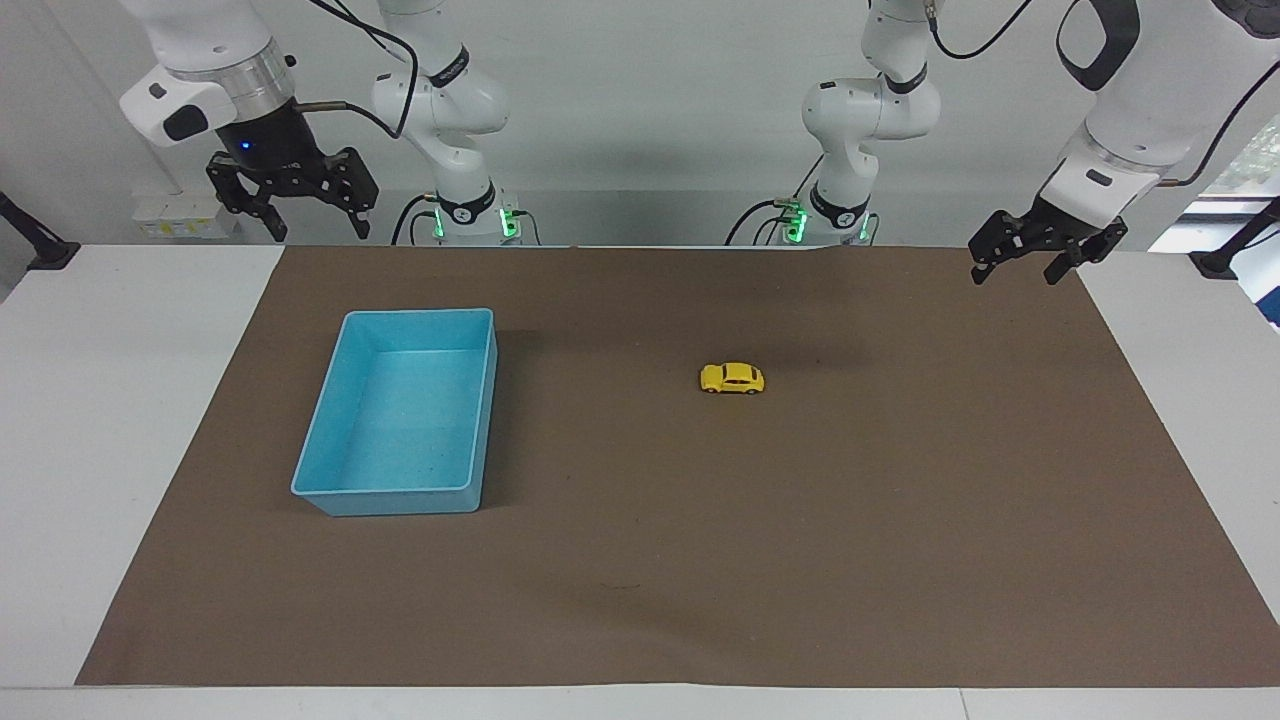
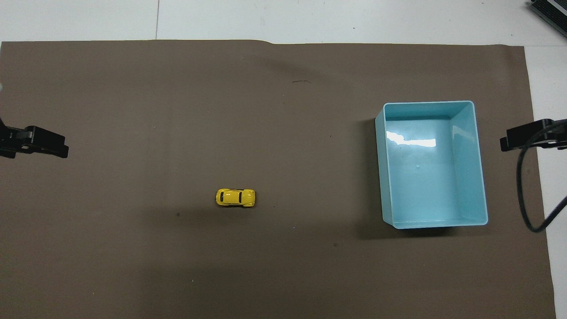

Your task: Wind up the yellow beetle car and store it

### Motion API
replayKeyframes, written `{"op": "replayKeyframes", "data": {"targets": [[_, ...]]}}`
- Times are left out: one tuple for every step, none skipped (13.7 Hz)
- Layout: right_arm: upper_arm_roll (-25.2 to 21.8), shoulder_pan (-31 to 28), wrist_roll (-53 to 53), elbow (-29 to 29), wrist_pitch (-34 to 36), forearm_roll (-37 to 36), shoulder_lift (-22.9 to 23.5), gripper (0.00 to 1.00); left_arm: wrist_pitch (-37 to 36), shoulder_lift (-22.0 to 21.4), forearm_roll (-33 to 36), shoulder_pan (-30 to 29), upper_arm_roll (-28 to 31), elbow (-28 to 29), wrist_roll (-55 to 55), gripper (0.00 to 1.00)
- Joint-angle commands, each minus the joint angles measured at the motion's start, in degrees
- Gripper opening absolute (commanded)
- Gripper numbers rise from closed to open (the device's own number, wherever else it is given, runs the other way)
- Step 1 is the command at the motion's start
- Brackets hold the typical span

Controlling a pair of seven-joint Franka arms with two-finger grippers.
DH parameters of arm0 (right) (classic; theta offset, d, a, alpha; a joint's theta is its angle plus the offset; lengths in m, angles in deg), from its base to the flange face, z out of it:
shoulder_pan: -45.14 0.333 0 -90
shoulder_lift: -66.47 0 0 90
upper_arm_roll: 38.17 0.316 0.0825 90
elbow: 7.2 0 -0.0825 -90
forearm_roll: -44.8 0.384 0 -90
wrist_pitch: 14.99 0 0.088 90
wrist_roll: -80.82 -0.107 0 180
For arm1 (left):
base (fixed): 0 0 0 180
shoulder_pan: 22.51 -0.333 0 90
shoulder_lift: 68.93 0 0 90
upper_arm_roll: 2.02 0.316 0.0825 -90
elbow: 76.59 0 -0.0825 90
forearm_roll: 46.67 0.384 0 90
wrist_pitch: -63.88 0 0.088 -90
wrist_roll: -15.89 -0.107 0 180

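The yellow beetle car stands on its wheels on the brown mat, about mid-table and toward the left arm's end; it also shows in the overhead view. The empty blue bin sits on the mat toward the right arm's end, well apart from the car; its rim also shows in the overhead view. My left gripper hangs open and empty over the mat's edge at its own end, and shows in the overhead view. My right gripper hangs open and empty over the mat's edge at its own end, and shows in the overhead view.
The brown mat covers most of the white table. A black cable loops down from the right arm beside the bin. Both arms wait at the table's ends.
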Motion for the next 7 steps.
{"op": "replayKeyframes", "data": {"targets": [[0.56,-0.93,-0.65,0.3,-0.14,0.76,-0.03,1.0,-1.12,-1.21,0.65,0.0,-0.02,0.87,-0.31,1.0],[0.56,-1.02,-0.65,0.22,-0.14,0.76,-0.03,1.0,-0.94,-1.21,0.65,-0.09,-0.02,0.8,-0.58,1.0],[0.56,-1.02,-0.65,0.3,-0.14,0.76,-0.11,1.0,-1.03,-1.21,0.65,-0.27,-0.02,0.88,-0.5,1.0],[0.48,-1.02,-0.65,0.3,-0.14,0.76,-0.03,1.0,-1.12,-1.21,0.65,-0.36,-0.02,0.88,-0.49,1.0],[0.48,-1.02,-0.65,0.3,-0.14,0.76,-0.11,1.0,-1.12,-1.21,0.65,-0.27,-0.02,0.88,-0.49,1.0],[0.48,-1.02,-0.65,0.3,-0.14,0.76,-0.03,1.0,-1.03,-1.21,0.65,-0.27,0.16,0.88,-0.49,1.0],[0.56,-1.02,-0.65,0.22,-0.14,0.76,-0.11,1.0,-0.94,-1.3,0.65,-0.36,-0.01,0.97,-0.58,1.0]]}}
